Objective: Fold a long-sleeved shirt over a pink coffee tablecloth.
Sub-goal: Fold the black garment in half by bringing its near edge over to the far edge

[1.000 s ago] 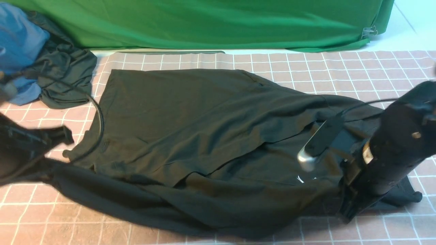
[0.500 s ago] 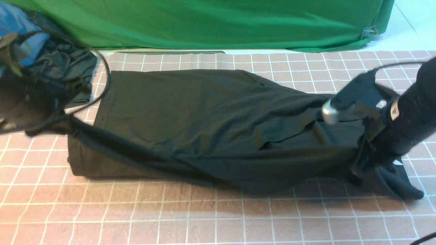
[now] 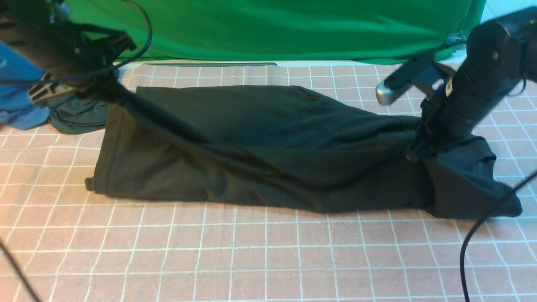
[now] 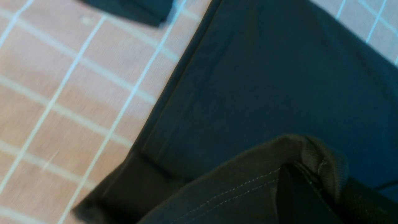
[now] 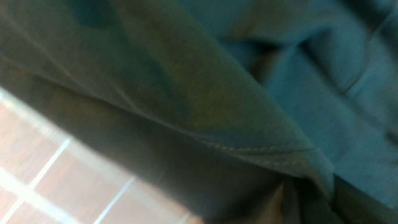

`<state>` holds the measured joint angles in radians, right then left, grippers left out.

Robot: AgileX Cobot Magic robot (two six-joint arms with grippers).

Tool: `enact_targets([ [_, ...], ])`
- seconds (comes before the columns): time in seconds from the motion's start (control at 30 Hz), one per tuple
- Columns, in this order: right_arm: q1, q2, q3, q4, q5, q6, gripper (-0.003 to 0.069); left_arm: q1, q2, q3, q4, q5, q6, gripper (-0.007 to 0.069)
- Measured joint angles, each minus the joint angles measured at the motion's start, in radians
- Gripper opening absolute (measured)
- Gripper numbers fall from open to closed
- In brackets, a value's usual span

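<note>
Pink grid tablecloth (image 3: 268, 251). Left gripper (image 3: 107, 90), right gripper (image 3: 416, 150) clamped on raised edge of black long-sleeved shirt (image 3: 260, 142). Risk: uneven pull, crooked fold.

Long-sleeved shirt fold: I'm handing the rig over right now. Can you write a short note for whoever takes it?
Left claw: shut on the long-sleeved shirt, holding its left corner raised at the far side.
Right claw: shut on the shirt's right end, also raised.
The shirt lies crosswise on the pink coffee tablecloth. A dark grey-green garment and a blue garment sit far left.
Done: the held layer is doubled over the lower one, with the crease toward the robot.
Left: probably lower the held edge flat, release, then fold crosswise.
</note>
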<state>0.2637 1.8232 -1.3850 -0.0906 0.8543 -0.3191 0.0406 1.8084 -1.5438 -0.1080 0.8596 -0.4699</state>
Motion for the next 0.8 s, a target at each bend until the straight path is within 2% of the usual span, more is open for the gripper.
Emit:
enact_targets([
  [0.3,-0.031,0.176,-0.206,0.001,-0.019,-0.026,0.0061,0.000,0.176,-0.181,-0.001,-0.008,0.001,0.0048],
  [0.8,-0.031,0.276,-0.303,-0.006,-0.176,-0.033,0.0074,0.000,0.218,-0.204,0.003,-0.141,0.000,0.0048],
])
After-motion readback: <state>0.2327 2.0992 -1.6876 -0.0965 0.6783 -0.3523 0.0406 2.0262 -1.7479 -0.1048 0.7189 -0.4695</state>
